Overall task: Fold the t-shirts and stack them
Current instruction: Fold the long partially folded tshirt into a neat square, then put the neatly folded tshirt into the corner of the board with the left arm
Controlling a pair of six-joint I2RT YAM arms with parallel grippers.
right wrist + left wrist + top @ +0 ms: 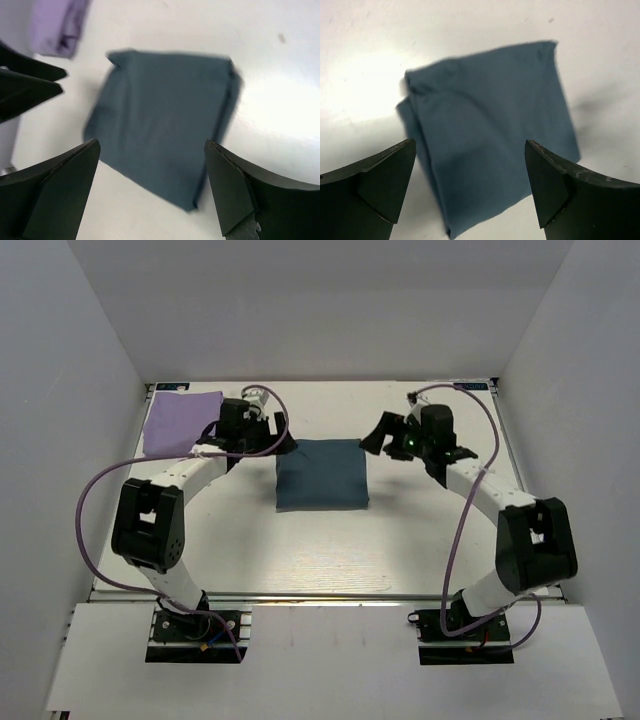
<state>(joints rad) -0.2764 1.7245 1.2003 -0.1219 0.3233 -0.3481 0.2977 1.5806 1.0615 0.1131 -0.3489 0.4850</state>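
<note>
Risk: folded slate-blue cotton tee [321, 473] at centre of white table [300, 560] unfolds if left gripper [470, 145] (its 11 o'clock corner) and right gripper [152, 144] (1 o'clock), both spread wide and empty, pinch only the top layer when carrying it to the lavender cotton tee [182, 422] at 10 o'clock.

Bare table [300, 550] around blue tee [321, 474]

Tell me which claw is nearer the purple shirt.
Left. The left claw is just right of the purple shirt; the right claw is beyond the blue shirt, farther right.
</note>
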